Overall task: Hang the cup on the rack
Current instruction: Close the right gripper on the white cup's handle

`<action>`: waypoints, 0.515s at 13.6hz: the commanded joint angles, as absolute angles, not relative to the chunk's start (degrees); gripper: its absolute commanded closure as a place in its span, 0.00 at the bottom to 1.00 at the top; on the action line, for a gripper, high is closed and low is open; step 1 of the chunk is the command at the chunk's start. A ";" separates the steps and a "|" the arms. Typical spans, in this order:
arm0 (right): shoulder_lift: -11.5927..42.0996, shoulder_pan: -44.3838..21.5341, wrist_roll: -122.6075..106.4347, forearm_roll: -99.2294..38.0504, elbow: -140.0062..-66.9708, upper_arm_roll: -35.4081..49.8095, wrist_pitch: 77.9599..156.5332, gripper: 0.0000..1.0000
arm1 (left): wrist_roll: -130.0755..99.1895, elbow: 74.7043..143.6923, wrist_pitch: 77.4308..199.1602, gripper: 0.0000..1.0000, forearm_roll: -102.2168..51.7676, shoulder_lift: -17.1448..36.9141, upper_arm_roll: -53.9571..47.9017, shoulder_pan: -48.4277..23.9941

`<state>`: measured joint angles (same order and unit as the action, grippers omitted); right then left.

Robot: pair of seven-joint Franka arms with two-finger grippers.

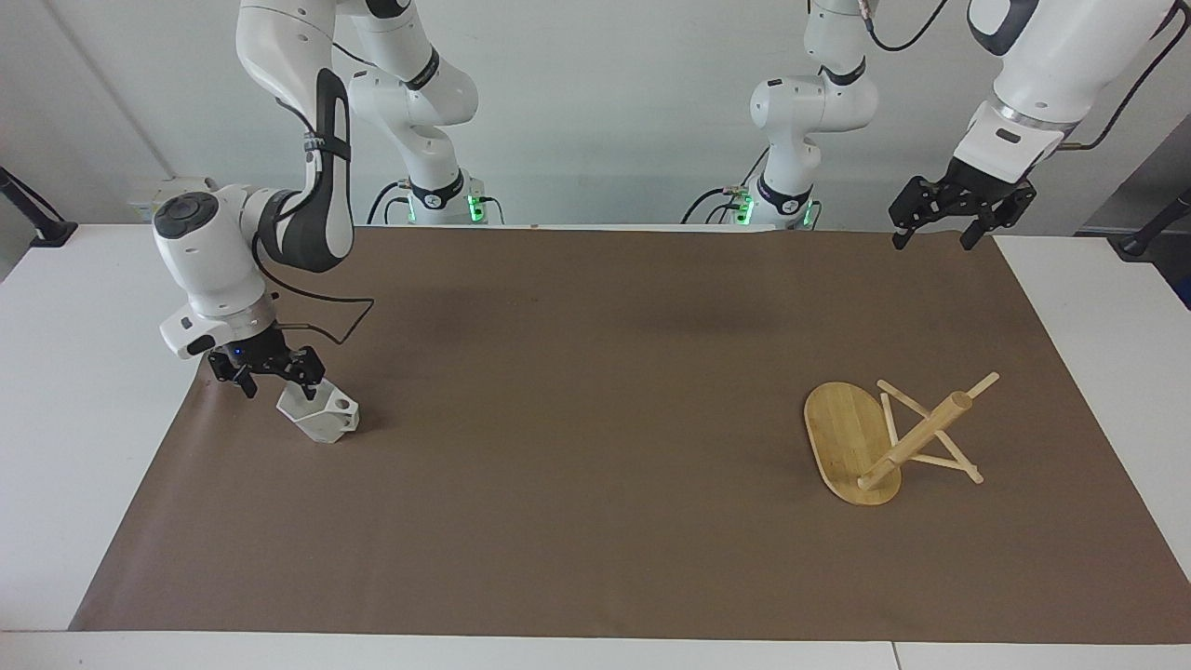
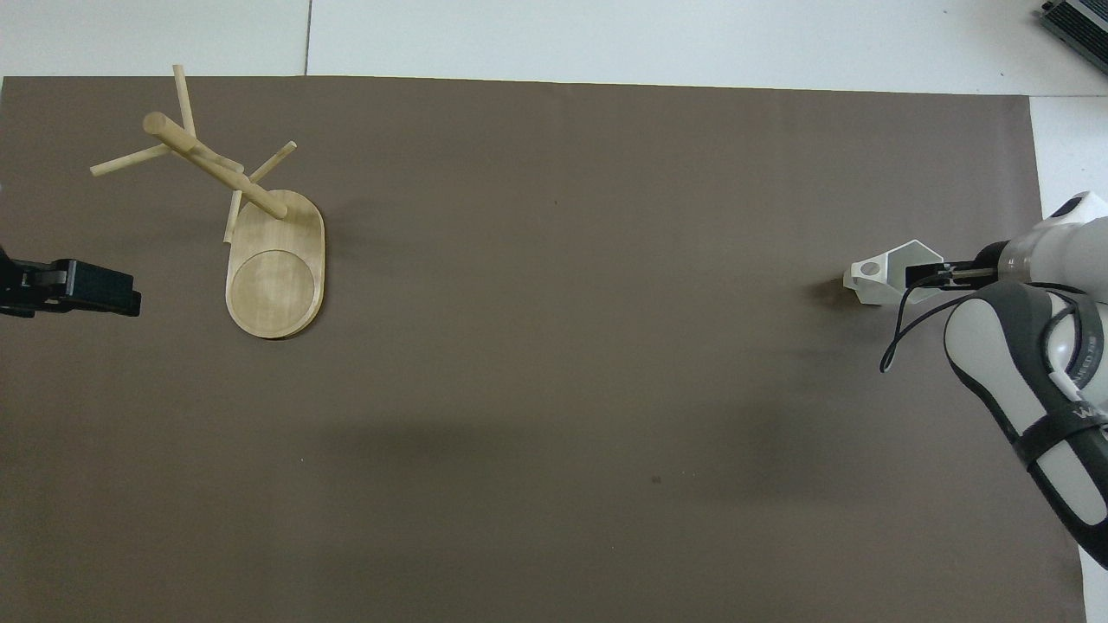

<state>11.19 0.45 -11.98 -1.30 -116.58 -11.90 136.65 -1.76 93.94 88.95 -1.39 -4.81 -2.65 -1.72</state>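
The white faceted cup (image 1: 321, 416) lies tilted on the brown mat near the right arm's end, its handle hole facing up; it also shows in the overhead view (image 2: 883, 279). My right gripper (image 1: 277, 380) is open and low at the cup's rim, with one finger at the open mouth; in the overhead view the right gripper (image 2: 924, 275) overlaps the cup. The bamboo rack (image 1: 893, 442) stands upright near the left arm's end, its post rising and its pegs up in the air; it also shows in the overhead view (image 2: 251, 225). My left gripper (image 1: 934, 239) waits open in the air over the mat's corner.
The brown mat (image 1: 595, 419) covers most of the white table (image 1: 74, 391). The rack's oval base (image 2: 275, 277) lies flat on the mat. The left gripper (image 2: 78, 287) shows at the overhead view's edge beside the rack.
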 commanded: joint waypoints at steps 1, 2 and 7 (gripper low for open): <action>10.63 0.97 -11.43 -0.53 -117.69 -11.51 138.16 0.12 | -2.11 95.54 89.91 0.00 -0.26 -6.15 -2.99 -1.14; 10.63 0.97 -11.51 -0.53 -117.60 -11.51 138.16 0.16 | -2.11 95.54 89.83 0.00 -0.26 -6.15 -2.99 -1.14; 10.63 0.97 -11.78 -0.53 -117.60 -11.51 138.25 0.41 | -2.11 95.54 89.83 0.00 -0.26 -6.15 -3.08 -1.14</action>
